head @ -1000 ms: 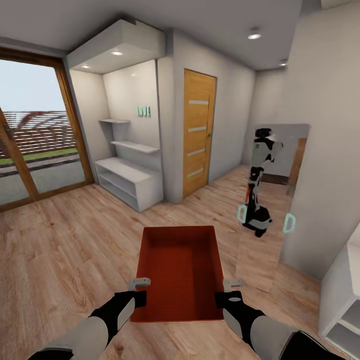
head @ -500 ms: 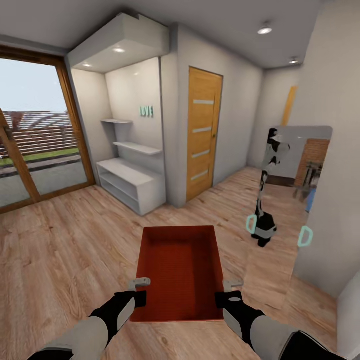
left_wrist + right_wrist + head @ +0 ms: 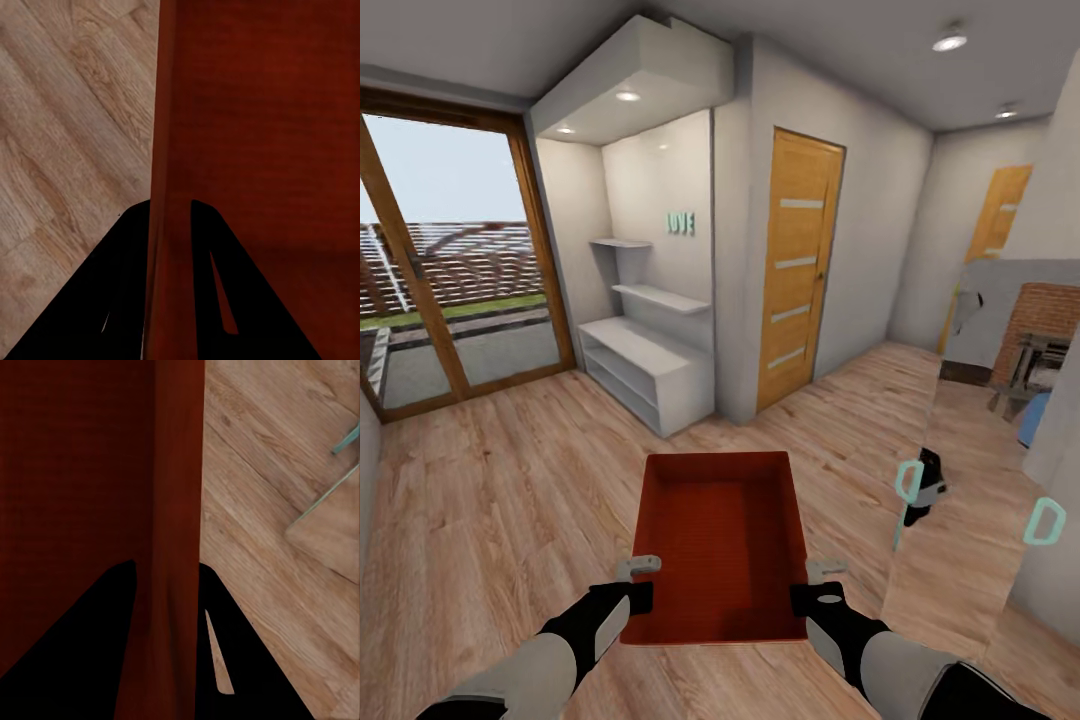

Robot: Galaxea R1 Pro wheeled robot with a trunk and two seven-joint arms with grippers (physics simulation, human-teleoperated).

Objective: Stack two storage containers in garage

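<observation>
Light wood planks point(image 3: 490, 500) run across the room, still the living room and not the garage. Compared with a second ago the whole head view has swung: the glass door point(image 3: 450, 270) at the far left, the white shelf niche point(image 3: 645, 370) and the striped wooden door point(image 3: 797, 270) have all slid rightward, and the mirror point(image 3: 980, 440) at the right now shows a brick fireplace where the robot's reflection stood. The camera has turned, not the furniture. The bin point(image 3: 725, 540) sits at the same spot between the arms, so it is being carried along with the turning base. I judge this as transit: one container is in hand, none is yet on the garage floor.

The left gripper point(image 3: 640, 580) pinches the bin's left wall; in the left wrist view its fingers point(image 3: 127, 285) straddle that red wall. The right gripper point(image 3: 822, 580) pinches the right wall, fingers point(image 3: 97, 645) likewise on either side. The bin hangs level above the planks, open side up, empty.
</observation>
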